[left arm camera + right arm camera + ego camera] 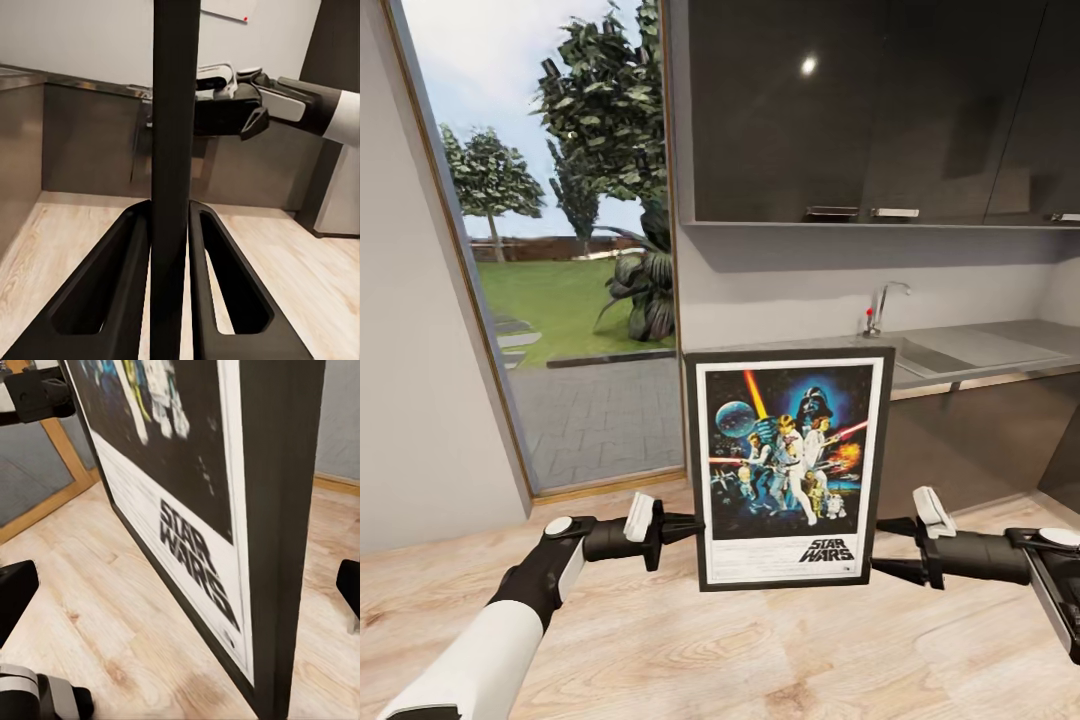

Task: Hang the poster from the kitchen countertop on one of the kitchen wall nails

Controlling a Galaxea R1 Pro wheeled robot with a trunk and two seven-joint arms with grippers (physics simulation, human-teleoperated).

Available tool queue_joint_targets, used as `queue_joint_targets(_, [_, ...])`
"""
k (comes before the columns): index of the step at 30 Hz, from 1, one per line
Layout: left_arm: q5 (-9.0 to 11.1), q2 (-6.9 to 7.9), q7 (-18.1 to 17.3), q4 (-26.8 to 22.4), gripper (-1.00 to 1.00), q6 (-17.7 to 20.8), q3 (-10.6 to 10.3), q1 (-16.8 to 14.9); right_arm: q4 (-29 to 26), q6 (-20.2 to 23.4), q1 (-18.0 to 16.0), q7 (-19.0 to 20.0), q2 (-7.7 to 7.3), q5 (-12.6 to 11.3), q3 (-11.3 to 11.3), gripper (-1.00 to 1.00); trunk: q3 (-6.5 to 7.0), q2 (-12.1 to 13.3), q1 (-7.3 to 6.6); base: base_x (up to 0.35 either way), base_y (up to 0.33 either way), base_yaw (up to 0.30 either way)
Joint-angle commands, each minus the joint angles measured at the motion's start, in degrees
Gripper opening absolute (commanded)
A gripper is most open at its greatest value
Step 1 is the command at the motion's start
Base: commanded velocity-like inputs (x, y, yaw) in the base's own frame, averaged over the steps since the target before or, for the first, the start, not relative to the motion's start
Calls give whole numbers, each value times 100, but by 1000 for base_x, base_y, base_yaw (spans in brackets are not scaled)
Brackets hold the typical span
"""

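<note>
The Star Wars poster hangs upright in front of me over the wooden floor, its artwork facing me. My left gripper is shut on the poster's left frame edge, with its black fingers pressed on both sides. My right gripper stands open at the poster's right edge, its fingers spread wide on either side of the frame. The grey kitchen countertop with its chrome faucet runs behind the poster to the right. The wall nail is out of view.
A tall glass door onto a garden stands at the left, next to a pale grey wall. Dark glossy upper cabinets hang over the counter, with dark lower fronts beneath. Light wooden floor lies under the arms.
</note>
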Motion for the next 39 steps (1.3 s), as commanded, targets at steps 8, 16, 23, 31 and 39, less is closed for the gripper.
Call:
queue_joint_targets(8, [5, -20, -12, 6, -100, -74, 15, -4, -1, 59, -4, 21, 0, -11, 92, 100, -6, -4, 0, 0, 0, 0])
queue_joint_targets(16, [5, -21, -12, 7, -100, -74, 19, -4, -1, 58, -4, 21, -6, -13, 90, 100, -6, -4, 0, 0, 0, 0])
queue_joint_targets(23, [5, -21, -12, 4, -100, -74, 19, -4, -1, 51, -4, 21, -5, -17, 89, 100, -6, -4, 0, 0, 0, 0])
queue_joint_targets(31, [5, -21, -12, 4, -100, -74, 19, -4, -2, 51, -4, 21, -8, -25, 87, -100, -6, -4, 0, 0, 0, 0])
queue_joint_targets(39, [5, -21, -12, -1, -100, -74, 19, -4, -1, 51, -4, 21, -9, -56, 94, -100, -6, -4, 0, 0, 0, 0])
